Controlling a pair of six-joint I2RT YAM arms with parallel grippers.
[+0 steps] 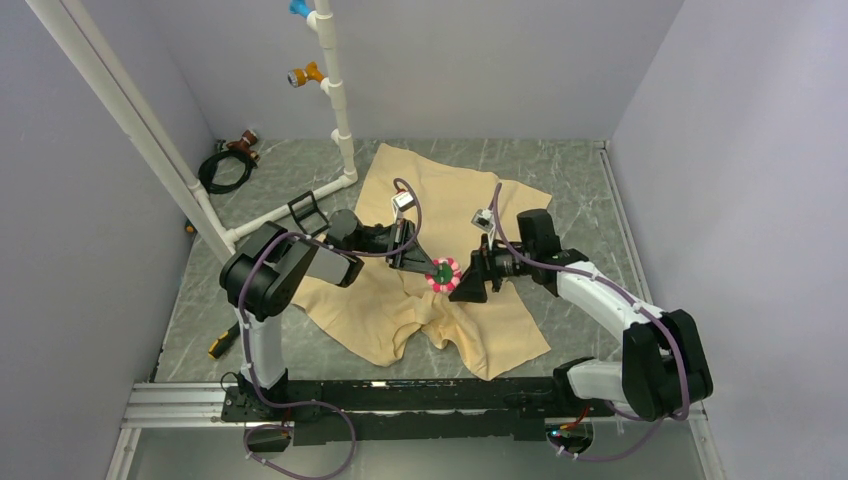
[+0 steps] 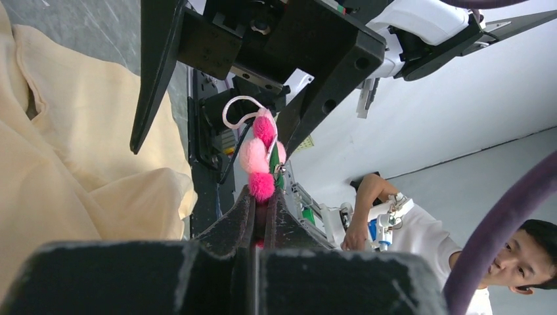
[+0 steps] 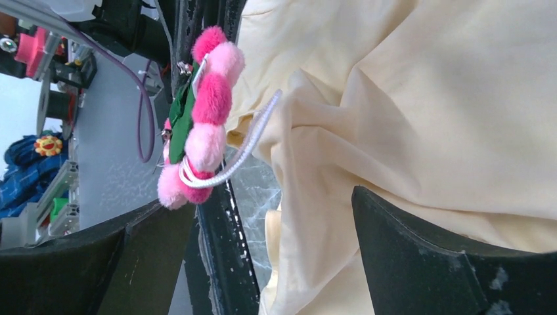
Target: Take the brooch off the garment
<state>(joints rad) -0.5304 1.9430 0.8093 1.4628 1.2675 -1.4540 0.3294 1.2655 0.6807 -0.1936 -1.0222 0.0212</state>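
**While the left pincer grips the brooch, the right one stands wide**

Because the brooch (image 1: 443, 273) is pinched by its lower edge between the closed fingers of the left pincer (image 2: 261, 209), the coming move turns on how it lies to the other arm. It sits just beyond the left fingertips and in line with them. It is also just outside the wide-open jaws of the right pincer (image 3: 272, 200), nearer one finger than the other.

From above, the brooch hangs over the middle of the garment (image 1: 440, 195). The left pincer touches it on one side and the right pincer's tips are just beside it on the other, so both arms are about equally near. Both wrist views show it edge-on. Its long axis runs straight out from the left fingers, and its flat faces are turned toward the right pincer's two fingers.

It is a ring of fluffy balls, deep pink and pale pink by turns, on a green backing (image 3: 178, 125). A white cord loop (image 3: 243, 147) trails toward a fold of the garment. Whether the loop or the pin is caught in the cloth cannot be told. The beige garment lies crumpled on the table (image 1: 570, 170).
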